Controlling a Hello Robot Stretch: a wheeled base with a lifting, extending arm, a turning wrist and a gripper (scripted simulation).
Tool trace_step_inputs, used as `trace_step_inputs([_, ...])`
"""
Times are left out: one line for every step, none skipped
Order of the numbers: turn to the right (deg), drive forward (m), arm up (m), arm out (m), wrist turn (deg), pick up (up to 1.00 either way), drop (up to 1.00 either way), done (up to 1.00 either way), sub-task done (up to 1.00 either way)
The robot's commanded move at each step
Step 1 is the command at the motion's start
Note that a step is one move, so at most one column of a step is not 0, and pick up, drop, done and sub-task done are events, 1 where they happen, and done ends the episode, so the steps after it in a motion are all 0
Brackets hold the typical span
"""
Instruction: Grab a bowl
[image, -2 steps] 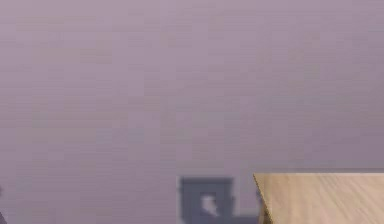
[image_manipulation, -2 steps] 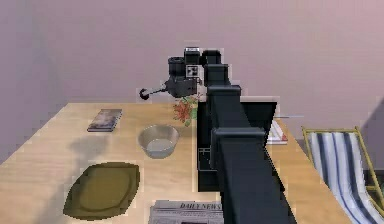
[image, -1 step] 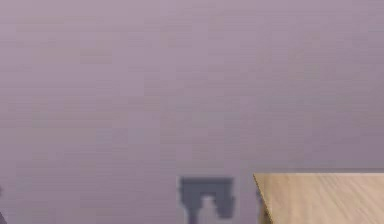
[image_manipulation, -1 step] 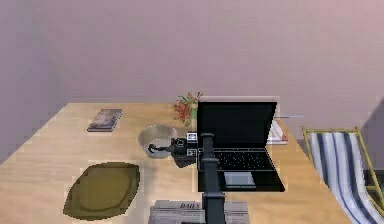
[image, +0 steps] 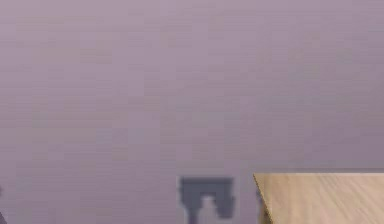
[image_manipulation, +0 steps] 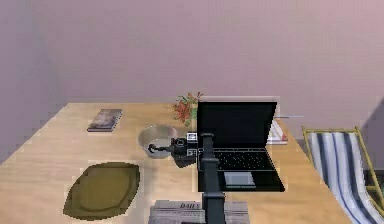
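Bowl (image_manipulation: 150, 132): pale grey and round, upright on the wooden table (image_manipulation: 50, 150), toward the far half, between a book (image_manipulation: 104, 120) and an open laptop (image_manipulation: 240, 140).
Gripper (image_manipulation: 165, 150): dark, at the bowl's near edge on the laptop side; over, beside or touching it, impossible to say.
Fingers: thin and dark, pointing toward the bowl; spread or pressed together, cannot tell.
Load: cannot tell whether anything is held, with the bowl resting on the table right behind the fingertips.
Arm (image_manipulation: 210, 185): dark square bar rising from the arm side view's bottom edge, crossing a newspaper (image_manipulation: 175, 212).
Step in hand: probably the final line-up on the rim before the grasp.
Doing it well: take one wall of the bowl between the fingers, low on the rim; come in slowly and level to avoid nudging the bowl toward the book; lift straight up.
Hazards: red-flowered plant (image_manipulation: 187, 103) just behind the bowl, laptop screen close beside the wrist.
Farther out: olive-green mat (image_manipulation: 100, 190) on the near side, striped chair (image_manipulation: 345, 165) beyond the table's end.
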Motion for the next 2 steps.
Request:
trace_step_inputs([0.0,0.00,0.10,0.00,0.0,0.00,0.00,0.00,0.00])
trace_step_inputs([0.0,0.00,0.00,0.00,0.0,0.00,0.00,1.00,0.00])
